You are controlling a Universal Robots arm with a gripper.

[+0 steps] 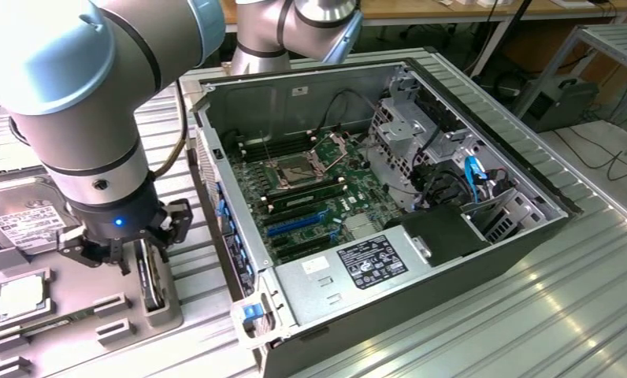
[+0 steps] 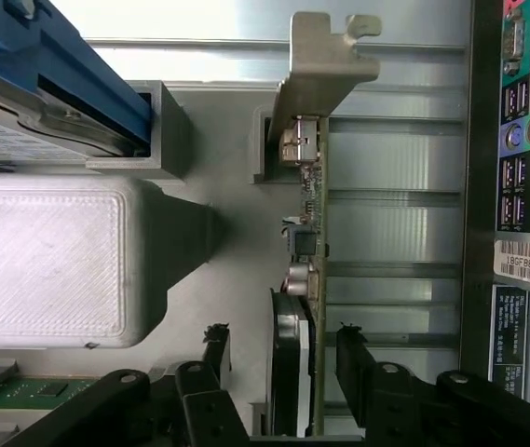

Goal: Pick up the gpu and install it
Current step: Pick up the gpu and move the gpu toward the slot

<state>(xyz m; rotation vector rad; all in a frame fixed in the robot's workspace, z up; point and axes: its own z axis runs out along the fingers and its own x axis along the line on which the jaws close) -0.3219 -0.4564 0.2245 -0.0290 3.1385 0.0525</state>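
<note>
Ribbed metal bench (image 1: 524, 315) carries open PC case (image 1: 292, 98), w/ grey fixture tray (image 1: 77, 276) at exterior view's left. Gripper (image 1: 135, 253) hangs over tray, jaws wide, straddling the gpu (image 2: 304, 233). Card stands on edge in its slot, long axis running between the fingers (image 2: 350, 349), not yet pinched.

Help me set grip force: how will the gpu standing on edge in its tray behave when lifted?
Probably stiff: the gpu is a flat board with a metal bracket. Likely fragile, with small parts exposed along its edge. Thin and standing on edge, it might tip if nudged.
</note>
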